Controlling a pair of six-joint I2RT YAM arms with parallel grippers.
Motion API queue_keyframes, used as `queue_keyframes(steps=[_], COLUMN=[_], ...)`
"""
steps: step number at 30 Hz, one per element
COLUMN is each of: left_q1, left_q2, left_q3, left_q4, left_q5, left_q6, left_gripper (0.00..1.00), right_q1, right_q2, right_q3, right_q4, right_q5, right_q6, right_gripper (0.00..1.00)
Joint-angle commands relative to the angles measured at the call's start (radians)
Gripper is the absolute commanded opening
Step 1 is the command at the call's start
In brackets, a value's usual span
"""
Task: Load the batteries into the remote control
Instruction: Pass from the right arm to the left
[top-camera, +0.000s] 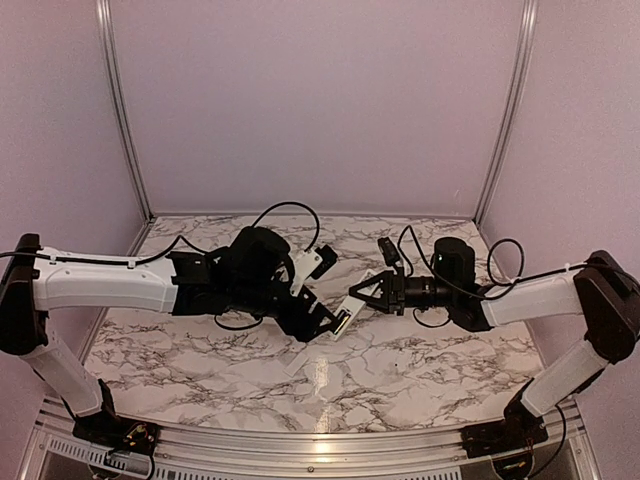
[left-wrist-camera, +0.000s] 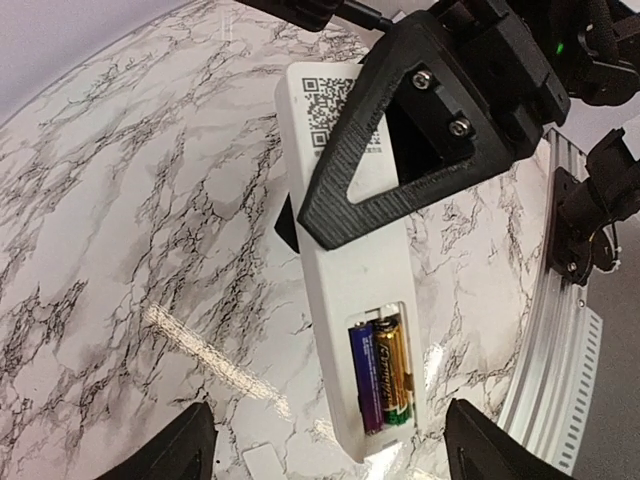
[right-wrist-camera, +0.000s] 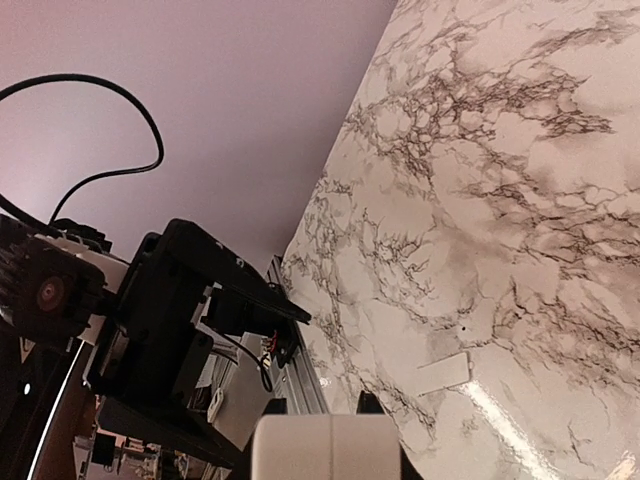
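The white remote control hangs above the marble table, back side up, with a QR label near its far end. Its open recess holds two batteries, one purple and one gold, side by side. My right gripper is shut on the remote's far half, one black finger lying across it. In the right wrist view the remote's end fills the gap of the right gripper. My left gripper stands open, its fingertips wide on either side of the battery end, touching nothing.
A short white cover plate lies flat on the table below the remote, and it shows near my left fingertip as the cover plate. The metal table rail runs along the front.
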Motion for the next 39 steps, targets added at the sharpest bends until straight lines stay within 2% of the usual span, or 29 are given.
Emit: queue_keyframes(steps=[1, 8, 15, 18, 27, 31, 33, 39], left_q1=[-0.048, -0.071, -0.086, -0.087, -0.083, -0.073, -0.068, -0.036], left_q2=[0.037, 0.163, 0.256, 0.275, 0.327, 0.331, 0.33, 0.336], left_q3=[0.077, 0.208, 0.301, 0.316, 0.353, 0.354, 0.357, 0.379], left_q4=[-0.059, -0.122, -0.19, -0.211, -0.25, -0.253, -0.256, -0.333], left_q5=[-0.153, -0.222, -0.288, -0.298, -0.324, -0.299, -0.28, -0.193], left_q6=[0.091, 0.114, 0.139, 0.143, 0.184, 0.215, 0.243, 0.376], left_gripper=[0.83, 0.84, 0.8, 0.73, 0.4, 0.26, 0.2, 0.18], right_q1=[-0.014, -0.014, -0.014, -0.015, -0.021, -0.031, -0.037, -0.081], right_q2=[-0.008, -0.009, -0.013, -0.015, -0.006, -0.012, -0.016, -0.044], right_q3=[-0.025, -0.042, -0.055, -0.059, -0.071, -0.083, -0.089, -0.121], right_q4=[0.026, 0.051, 0.076, 0.078, 0.105, 0.108, 0.11, 0.097], right_q5=[0.065, 0.085, 0.095, 0.097, 0.085, 0.081, 0.079, 0.064], right_q6=[0.029, 0.058, 0.075, 0.078, 0.095, 0.098, 0.097, 0.086], right_gripper=[0.0, 0.0, 0.0, 0.0, 0.03, 0.1, 0.17, 0.48])
